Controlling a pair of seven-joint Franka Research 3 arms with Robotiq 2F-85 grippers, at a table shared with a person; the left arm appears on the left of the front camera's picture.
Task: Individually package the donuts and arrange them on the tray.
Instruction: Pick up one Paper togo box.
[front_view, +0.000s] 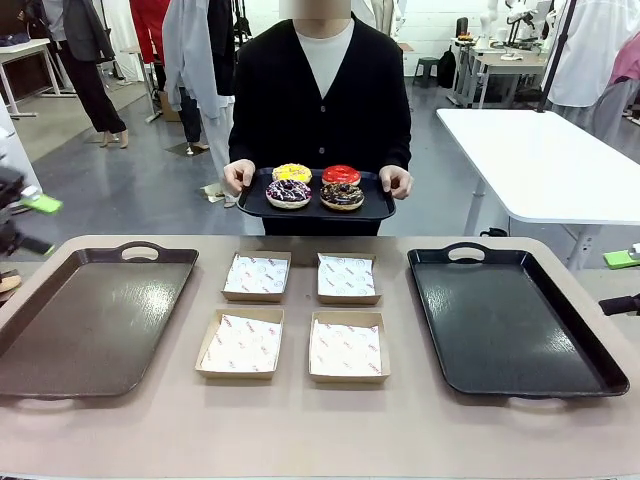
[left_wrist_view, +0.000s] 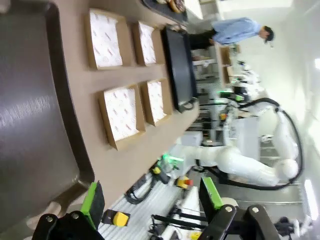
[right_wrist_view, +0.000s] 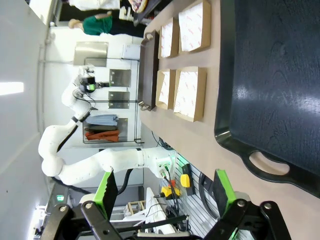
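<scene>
**Figure.** Opening state of the packaging task. We see both end effectors released and empty. The left end effector (left_wrist_view: 151, 197) hovers near the brown tray (front_view: 90, 320), and the right end effector (right_wrist_view: 164, 187) near the black tray (front_view: 510, 320). Between the two, farther in, four lined boxes (front_view: 240, 343) stand empty on the worktop (front_view: 300, 430). The donuts (front_view: 288, 192) (yellow, red, sprinkled and speckled) lie well beyond both end effectors. They sit on a small serving tray (front_view: 255, 207) that a person holds in both hands (front_view: 238, 177) at the far edge. We judge nothing packaged yet: four boxings and the arrangement on a tray remain.
</scene>
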